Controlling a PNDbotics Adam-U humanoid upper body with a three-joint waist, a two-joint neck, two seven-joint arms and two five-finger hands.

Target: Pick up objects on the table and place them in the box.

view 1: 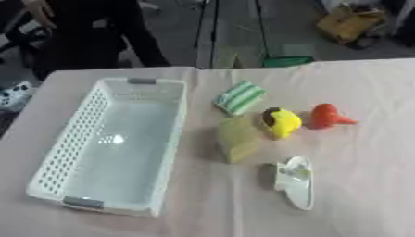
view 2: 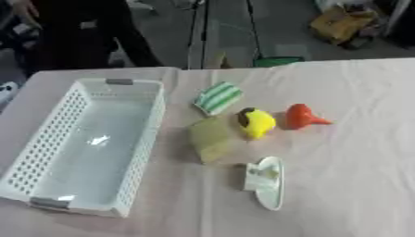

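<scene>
White perforated box [view 1: 57,152] lies on the pink-clothed table [view 1: 365,176], left side | just right of it: green-striped item [view 1: 240,97], tan block [view 1: 238,139], yellow toy [view 1: 282,122], red funnel-shaped piece [view 1: 327,115], white flat object [view 1: 297,181], all outside the box | neither robot hand in frame, state unknown

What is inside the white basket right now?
Nothing shows inside the white basket: only its bare floor with a glare spot. All five items, among them the striped green item and the yellow toy, lie on the table beside it.
</scene>
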